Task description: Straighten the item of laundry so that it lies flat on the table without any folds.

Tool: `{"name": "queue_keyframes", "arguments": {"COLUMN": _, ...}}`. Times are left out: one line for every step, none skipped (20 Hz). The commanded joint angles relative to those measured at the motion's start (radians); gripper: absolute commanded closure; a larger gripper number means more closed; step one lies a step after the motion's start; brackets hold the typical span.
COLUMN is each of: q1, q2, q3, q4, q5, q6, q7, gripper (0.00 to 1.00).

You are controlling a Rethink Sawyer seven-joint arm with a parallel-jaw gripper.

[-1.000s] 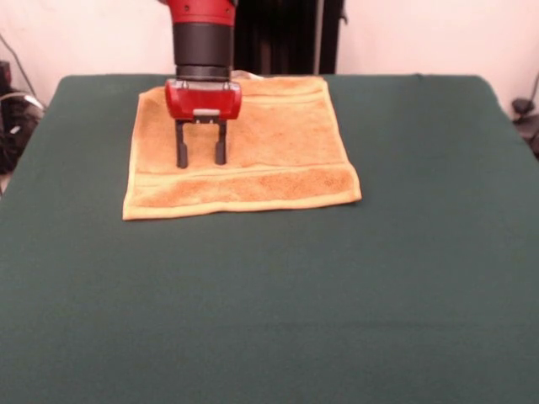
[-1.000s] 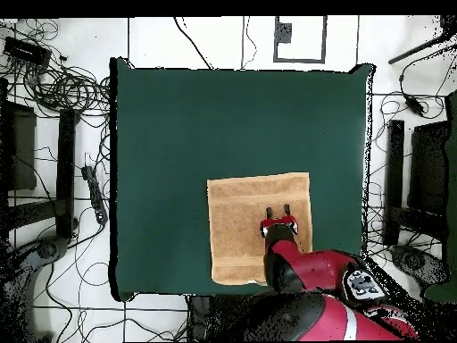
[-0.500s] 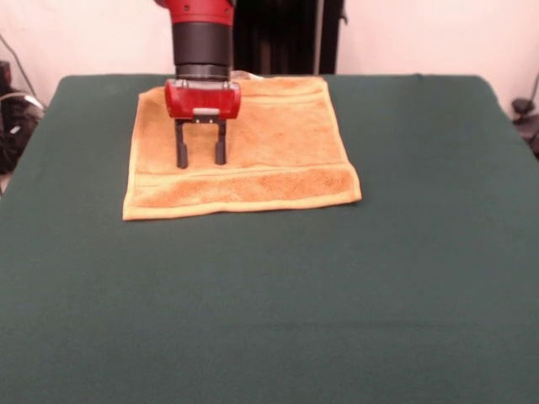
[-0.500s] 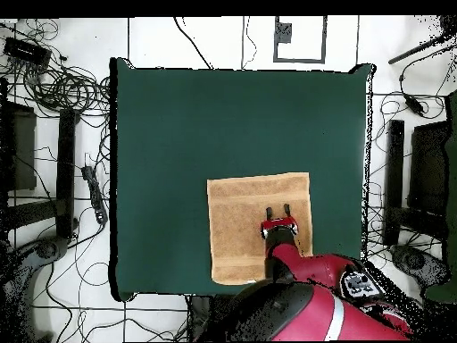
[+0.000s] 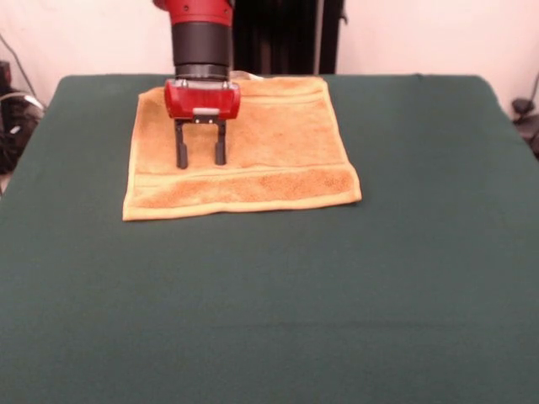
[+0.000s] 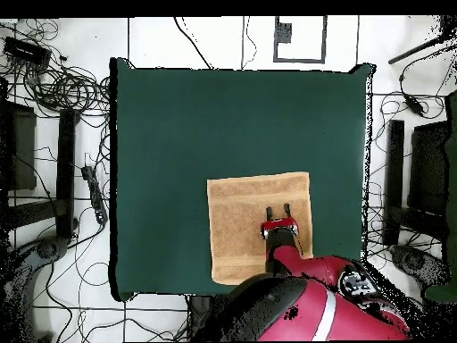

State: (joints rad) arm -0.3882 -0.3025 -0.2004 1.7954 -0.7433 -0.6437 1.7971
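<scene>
The item of laundry lies spread flat at the far side of the table. The gripper hangs over its left half, fingers parted, holding nothing.

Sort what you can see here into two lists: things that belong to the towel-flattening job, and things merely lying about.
Belongs to the job:
- towel, spread out
- green table
- gripper, jaws open over the towel

Just lying about:
- cables on the floor
- dark stands beside the table
</scene>
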Motion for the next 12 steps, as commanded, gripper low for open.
{"name": "queue_keyframes", "arguments": {"q1": -0.022, "q2": 0.251, "q3": 0.234, "q4": -0.382, "q5": 0.173, "q6": 0.479, "q7": 0.083, "gripper": 0.0}}
{"name": "queue_keyframes", "arguments": {"q1": -0.032, "q2": 0.246, "q3": 0.251, "q4": -0.376, "q5": 0.18, "q6": 0.545, "q7": 0.066, "gripper": 0.0}}
{"name": "queue_keyframes", "arguments": {"q1": -0.043, "q2": 0.241, "q3": 0.269, "q4": -0.371, "q5": 0.186, "q6": 0.612, "q7": 0.048, "gripper": 0.0}}
{"name": "queue_keyframes", "arguments": {"q1": -0.053, "q2": 0.24, "q3": 0.283, "q4": -0.367, "q5": 0.198, "q6": 0.664, "q7": 0.037, "gripper": 0.0}}
{"name": "queue_keyframes", "arguments": {"q1": -0.052, "q2": 0.241, "q3": 0.283, "q4": -0.366, "q5": 0.214, "q6": 0.702, "q7": 0.03, "gripper": 0.0}}
{"name": "queue_keyframes", "arguments": {"q1": -0.056, "q2": 0.245, "q3": 0.287, "q4": -0.367, "q5": 0.232, "q6": 0.751, "q7": 0.021, "gripper": 0.0}}
{"name": "queue_keyframes", "arguments": {"q1": -0.06, "q2": 0.247, "q3": 0.292, "q4": -0.367, "q5": 0.239, "q6": 0.777, "q7": 0.017, "gripper": 0.0}}
{"name": "queue_keyframes", "arguments": {"q1": -0.06, "q2": 0.25, "q3": 0.293, "q4": -0.369, "q5": 0.244, "q6": 0.792, "q7": 0.015, "gripper": 0.0}}
{"name": "queue_keyframes", "arguments": {"q1": -0.059, "q2": 0.255, "q3": 0.289, "q4": -0.371, "q5": 0.251, "q6": 0.802, "q7": 0.018, "gripper": 0.0}}
{"name": "queue_keyframes", "arguments": {"q1": -0.055, "q2": 0.257, "q3": 0.285, "q4": -0.372, "q5": 0.261, "q6": 0.819, "q7": 0.02, "gripper": 0.0}}
{"name": "queue_keyframes", "arguments": {"q1": -0.051, "q2": 0.257, "q3": 0.281, "q4": -0.376, "q5": 0.274, "q6": 0.854, "q7": 0.017, "gripper": 0.0}}
{"name": "queue_keyframes", "arguments": {"q1": -0.043, "q2": 0.257, "q3": 0.274, "q4": -0.381, "q5": 0.281, "q6": 0.874, "q7": 0.014, "gripper": 0.0}}
